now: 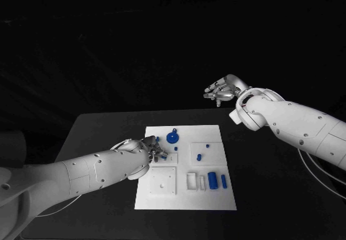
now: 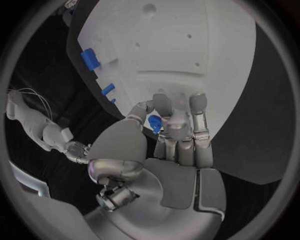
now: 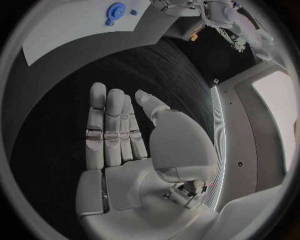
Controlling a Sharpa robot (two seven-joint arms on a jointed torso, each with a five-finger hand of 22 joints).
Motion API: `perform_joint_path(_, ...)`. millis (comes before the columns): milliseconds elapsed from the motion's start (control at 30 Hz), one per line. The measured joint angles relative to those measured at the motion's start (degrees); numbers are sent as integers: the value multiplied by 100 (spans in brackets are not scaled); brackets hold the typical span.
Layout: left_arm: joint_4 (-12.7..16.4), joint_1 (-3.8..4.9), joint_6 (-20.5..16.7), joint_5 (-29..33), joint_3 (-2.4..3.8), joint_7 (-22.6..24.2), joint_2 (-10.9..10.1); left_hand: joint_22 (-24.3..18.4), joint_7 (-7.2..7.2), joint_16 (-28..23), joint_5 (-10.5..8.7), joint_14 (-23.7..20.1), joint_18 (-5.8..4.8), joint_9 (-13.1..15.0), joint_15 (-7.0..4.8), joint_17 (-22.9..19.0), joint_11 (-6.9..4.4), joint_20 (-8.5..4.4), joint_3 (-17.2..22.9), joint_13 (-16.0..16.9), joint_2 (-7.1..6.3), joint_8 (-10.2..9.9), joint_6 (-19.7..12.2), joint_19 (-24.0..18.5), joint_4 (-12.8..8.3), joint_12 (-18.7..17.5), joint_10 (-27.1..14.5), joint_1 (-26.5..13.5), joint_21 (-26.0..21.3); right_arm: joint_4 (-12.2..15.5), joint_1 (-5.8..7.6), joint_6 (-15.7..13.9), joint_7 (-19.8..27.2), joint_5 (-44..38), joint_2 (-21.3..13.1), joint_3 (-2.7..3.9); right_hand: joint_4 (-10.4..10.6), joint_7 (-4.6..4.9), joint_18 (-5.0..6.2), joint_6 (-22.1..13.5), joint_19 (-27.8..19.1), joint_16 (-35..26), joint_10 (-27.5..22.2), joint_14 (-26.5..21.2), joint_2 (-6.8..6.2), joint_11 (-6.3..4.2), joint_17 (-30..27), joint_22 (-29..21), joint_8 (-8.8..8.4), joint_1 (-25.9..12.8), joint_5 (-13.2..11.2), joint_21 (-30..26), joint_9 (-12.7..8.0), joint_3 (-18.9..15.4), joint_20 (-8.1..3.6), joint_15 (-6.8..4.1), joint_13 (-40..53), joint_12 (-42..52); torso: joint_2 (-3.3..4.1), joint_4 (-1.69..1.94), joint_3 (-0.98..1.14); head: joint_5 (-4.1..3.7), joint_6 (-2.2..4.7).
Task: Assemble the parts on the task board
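Note:
The white task board (image 1: 189, 192) lies in the middle of the black table. My left hand (image 1: 146, 150) hovers over the board's left half. In the left wrist view this left hand (image 2: 178, 131) pinches a small blue part (image 2: 154, 122) between thumb and fingers, just above the task board (image 2: 187, 50). A round blue part (image 1: 173, 137) sits near the board's far edge. A blue cylinder (image 1: 213, 180) and a thin blue pin (image 1: 224, 181) lie near its right front. My right hand (image 1: 222, 90) is raised beyond the table's far edge, fingers straight and holding nothing.
Small blue parts (image 1: 200, 157) rest in the board's middle square, with white recessed blocks (image 1: 162, 181) in front. The right wrist view shows my right hand (image 3: 119, 130) past the table's edge, over the dark background (image 3: 62, 100), the board (image 3: 75, 30) and the round blue part (image 3: 115, 10) far off.

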Motion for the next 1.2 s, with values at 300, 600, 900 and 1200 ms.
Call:
perform_joint_path(300,-14,-8,75,13,0,2,18,47,0,0,-21,0,0,-2,0,-1,-6,1,0,-1,0,-1,0,13,0,0,-6,0,-16,1,0,37,-31,-51,7,0,6,0,0,0,0,0,0,0,0,0,0,5,0,0,0,-11,-1,-13,0,0,-1,0,-2,0,0,24,-23)
perform_joint_path(600,-24,-16,119,31,4,4,16,143,0,0,-22,0,0,6,0,-2,-7,2,0,-1,-1,-2,0,55,0,0,-8,-1,-146,1,0,54,-51,-139,18,0,11,0,0,0,0,0,0,0,0,0,-1,4,0,0,0,-30,-1,-19,0,0,-1,0,-2,1,0,18,-31)
perform_joint_path(900,-37,-16,154,39,7,4,9,150,0,0,-44,0,0,5,0,-19,-7,2,0,-2,-2,-21,0,55,0,0,-8,-2,-230,6,0,76,-63,-191,31,0,27,19,0,-19,0,0,-1,0,0,0,-7,11,0,0,0,-52,-1,-35,0,0,-2,0,0,1,0,17,-27)
perform_joint_path(1200,-52,-20,194,41,6,4,4,149,0,-1,-45,0,0,-13,1,-19,-5,-19,0,-2,-11,-23,0,75,0,0,-6,-11,-259,5,0,91,-72,-209,34,0,52,19,0,-19,0,0,-1,0,0,1,-7,11,0,0,0,-52,0,-60,0,1,-1,0,4,0,-1,13,-25)
